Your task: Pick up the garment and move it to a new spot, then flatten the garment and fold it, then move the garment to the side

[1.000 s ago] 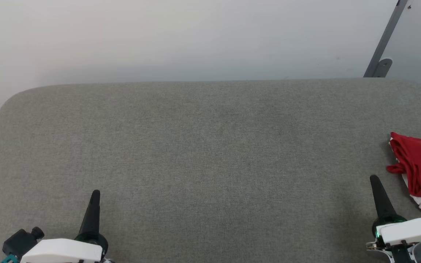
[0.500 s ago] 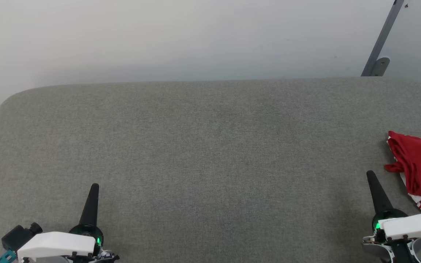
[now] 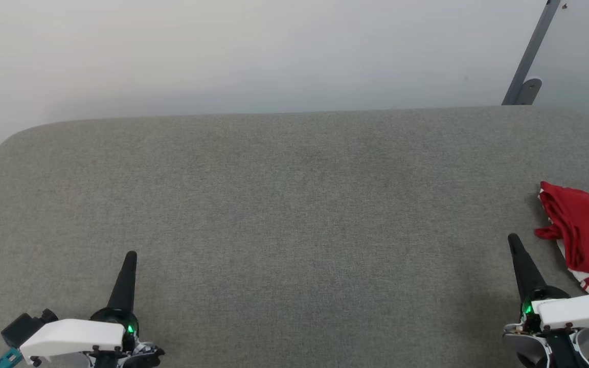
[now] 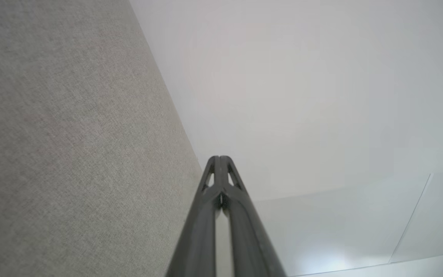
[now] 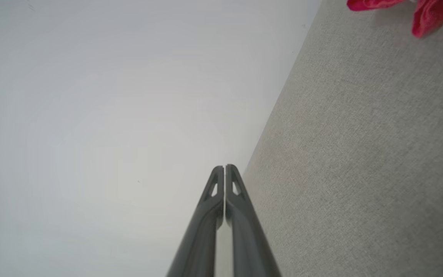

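Garment (image 3: 586, 230): a crumpled heap of red jersey fabric with slivers of white trim along its near edge. It lies at the right end of the broad grey fabric-covered table (image 3: 294, 204), and the right border of my head view cuts it off. No lettering shows in the folds. In my right wrist view two red lobes of it (image 5: 429, 13) rest on the grey weave (image 5: 360, 154) in the upper right corner, well away from my fingertips.

My right claw (image 3: 513, 240) is clenched on nothing, its two long dark fingers pressed into one spike that points to the far side. It is over the table just left of the garment, close to the nearest red lobe but apart from it. Its white wrist housing (image 3: 575, 312) sits on the near side of the cloth's lower edge; I cannot tell whether they touch. Seen from the wrist, the tips (image 5: 224, 167) meet with only a hairline between them.

My left claw (image 3: 130, 258) is clenched and empty as well, at the near left of the table and well apart from the garment. In its wrist view the tips (image 4: 219, 158) are together beside the grey surface (image 4: 71, 134).

A plain pale wall (image 3: 223, 51) stands behind the table's far edge, and a slanted grey metal strut (image 3: 529, 51) rises at the far right.
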`<state>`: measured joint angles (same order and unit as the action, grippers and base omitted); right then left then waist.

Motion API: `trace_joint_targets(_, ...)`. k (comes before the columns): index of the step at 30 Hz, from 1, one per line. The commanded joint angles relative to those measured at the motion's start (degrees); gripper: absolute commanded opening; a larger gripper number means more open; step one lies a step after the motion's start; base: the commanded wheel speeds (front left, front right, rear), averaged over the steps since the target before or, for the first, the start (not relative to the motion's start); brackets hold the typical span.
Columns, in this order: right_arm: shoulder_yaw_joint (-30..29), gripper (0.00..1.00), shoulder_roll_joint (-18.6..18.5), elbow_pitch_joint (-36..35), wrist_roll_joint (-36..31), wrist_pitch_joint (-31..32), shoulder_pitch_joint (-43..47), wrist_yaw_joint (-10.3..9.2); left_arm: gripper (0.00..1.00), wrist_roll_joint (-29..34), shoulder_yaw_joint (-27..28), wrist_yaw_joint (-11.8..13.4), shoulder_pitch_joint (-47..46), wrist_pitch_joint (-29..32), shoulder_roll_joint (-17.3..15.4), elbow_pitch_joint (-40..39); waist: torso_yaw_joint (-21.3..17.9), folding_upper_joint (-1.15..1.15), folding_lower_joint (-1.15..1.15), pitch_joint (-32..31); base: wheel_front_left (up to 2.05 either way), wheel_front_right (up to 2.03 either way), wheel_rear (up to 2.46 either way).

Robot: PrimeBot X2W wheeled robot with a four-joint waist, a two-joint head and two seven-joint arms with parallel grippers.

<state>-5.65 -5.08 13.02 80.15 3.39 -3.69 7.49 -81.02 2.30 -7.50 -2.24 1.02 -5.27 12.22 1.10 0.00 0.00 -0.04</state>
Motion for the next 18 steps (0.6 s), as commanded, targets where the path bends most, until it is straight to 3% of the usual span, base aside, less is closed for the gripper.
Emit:
trace_joint_targets(1,-0.24,0.0,0.18,-0.18,0.86,0.36,-0.93,0.0,0.0,-0.81,0.4,0.02,-1.41,0.32,0.05,-0.15,-0.02,0.0,0.0,0.01,0.0,0.0,0.0)
trace_joint_targets(18,-0.69,0.0,1.33,0.51,7.03,1.97,-1.96,0.0,0.0,-7.49,1.59,0.02,-2.86,2.47,0.64,0.93,-0.56,0.0,0.0,0.11,0.0,0.0,0.0)
